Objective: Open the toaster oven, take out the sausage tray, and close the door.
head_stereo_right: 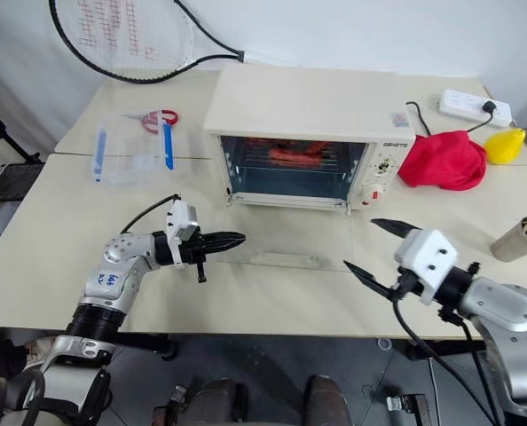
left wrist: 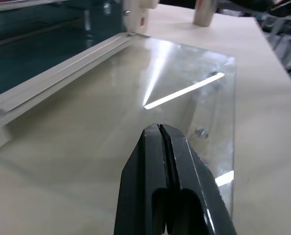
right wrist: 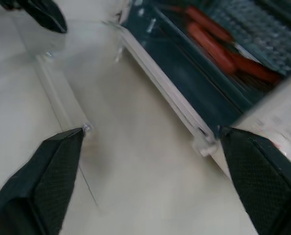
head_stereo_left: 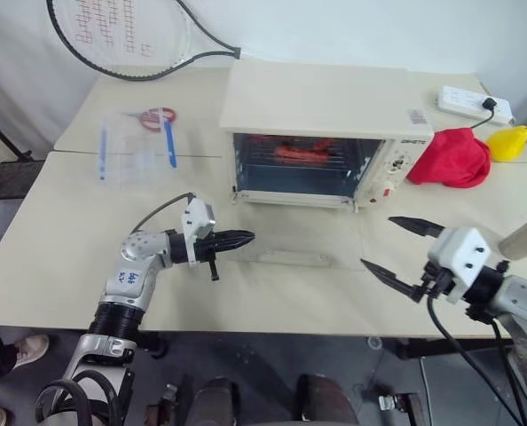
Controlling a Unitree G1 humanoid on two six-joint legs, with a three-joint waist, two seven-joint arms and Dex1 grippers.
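A pale beige table [head_stereo_left: 59,266] carries a boxy cream-white toaster oven [head_stereo_left: 321,111], a clear plastic box with blue clips [head_stereo_left: 135,146], red-handled scissors [head_stereo_left: 157,116], a crumpled red cloth [head_stereo_left: 452,158], a yellow object [head_stereo_left: 509,140] and a white power strip [head_stereo_left: 473,103].

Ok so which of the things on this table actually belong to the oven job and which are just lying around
For the job:
- toaster oven
- door, folded down flat on the table
- sausage tray, inside the oven

Lying about:
- tennis racket
- clear plastic box
- red-handled scissors
- red cloth
- yellow object
- power strip
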